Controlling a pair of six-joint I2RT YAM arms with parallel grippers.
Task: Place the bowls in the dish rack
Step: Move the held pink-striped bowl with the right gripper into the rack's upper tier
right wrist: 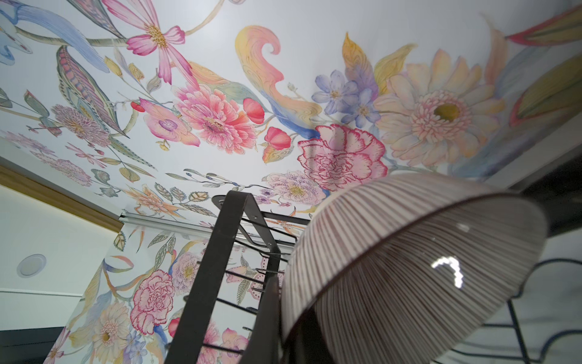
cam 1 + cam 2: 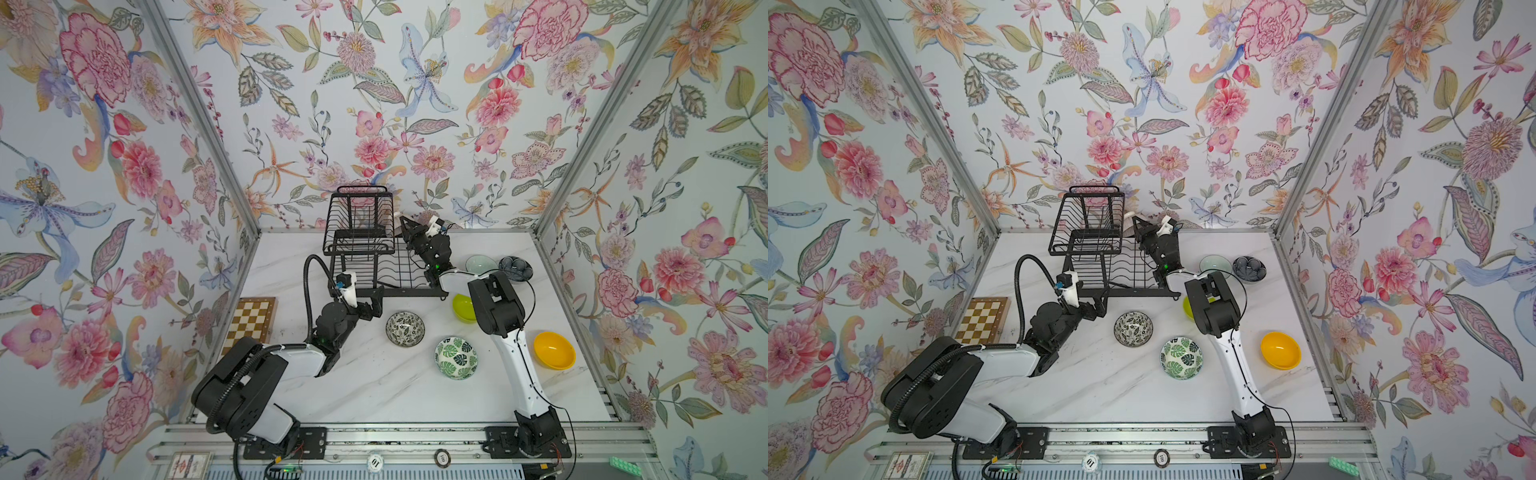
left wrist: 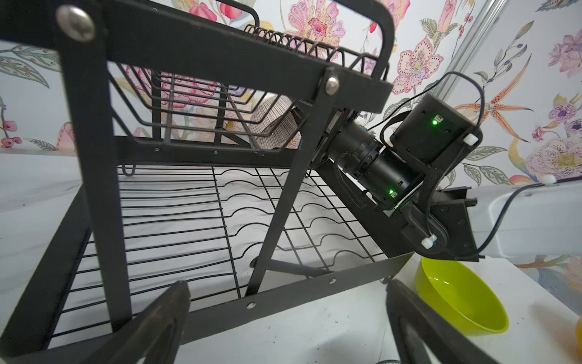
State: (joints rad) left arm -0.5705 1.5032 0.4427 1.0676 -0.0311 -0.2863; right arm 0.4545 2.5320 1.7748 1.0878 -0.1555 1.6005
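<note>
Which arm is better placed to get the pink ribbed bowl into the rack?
Right. The right gripper is shut on the pink ribbed bowl beside the upper basket of the dish rack; the left gripper is open and empty.

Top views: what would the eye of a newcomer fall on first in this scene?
First the loud floral wallpaper on all the walls. Then the black dish rack at the back of the white table, where the right end effector holds the pink ribbed bowl beside its upper part. The orange-yellow bowl glows at the table's right edge.
</note>
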